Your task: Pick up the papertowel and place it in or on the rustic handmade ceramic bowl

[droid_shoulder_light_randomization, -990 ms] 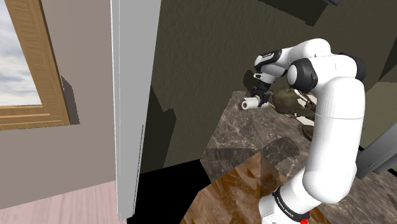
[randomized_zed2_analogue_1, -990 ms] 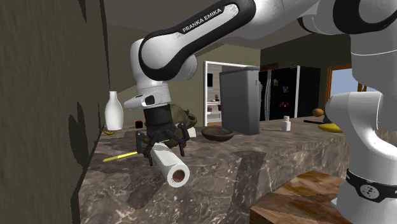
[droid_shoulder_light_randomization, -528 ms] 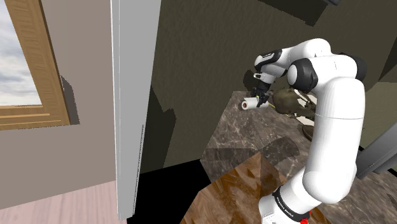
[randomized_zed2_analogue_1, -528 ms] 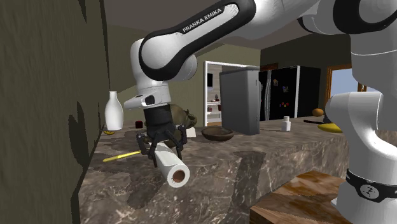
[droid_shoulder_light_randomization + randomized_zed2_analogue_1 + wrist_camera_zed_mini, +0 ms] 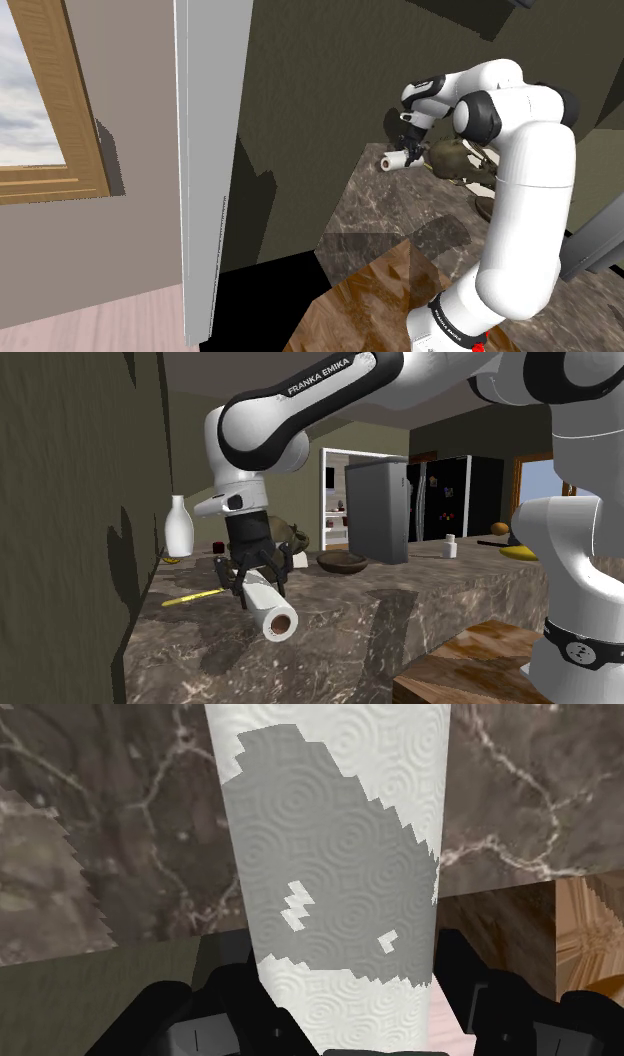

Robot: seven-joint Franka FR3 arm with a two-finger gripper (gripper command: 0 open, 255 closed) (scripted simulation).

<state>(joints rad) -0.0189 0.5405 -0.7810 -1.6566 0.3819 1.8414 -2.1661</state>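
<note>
Over the last second the gripper (image 5: 259, 586) has closed and begun to rise. A second ago its black fingers stood apart on either side of the paper towel roll (image 5: 272, 610). Now they are clamped on the roll's flanks, and the wrist view shows the embossed white roll (image 5: 330, 834) pinched between the two fingers (image 5: 237, 996). In the second exterior view the forearm and hand sit a little higher than half a second ago, and the roll's cardboard-cored end has come up with them. The shoulder view shows the same small upward shift of the roll (image 5: 393, 162) under the gripper (image 5: 408, 152).

The roll is held lengthwise, its free end sloping down towards the near edge of the dark marble counter (image 5: 420, 602). It appears to have only just cleared the stone, though the gap beneath it is hard to make out.

This suggests the grasp is made and the lift has started. The carry and the placing are still to come. The dark brown bowl (image 5: 343, 562) stands further back on the counter, well apart from the roll, towards the second exterior view's right. The likely next move is more height, then a sweep across to the bowl. Since the roll is gripped near one end, the long free end could swing or sag during the move. A white bottle (image 5: 178, 524) and a yellow stick (image 5: 190, 598) lie on the opposite side, away from that path.
</note>
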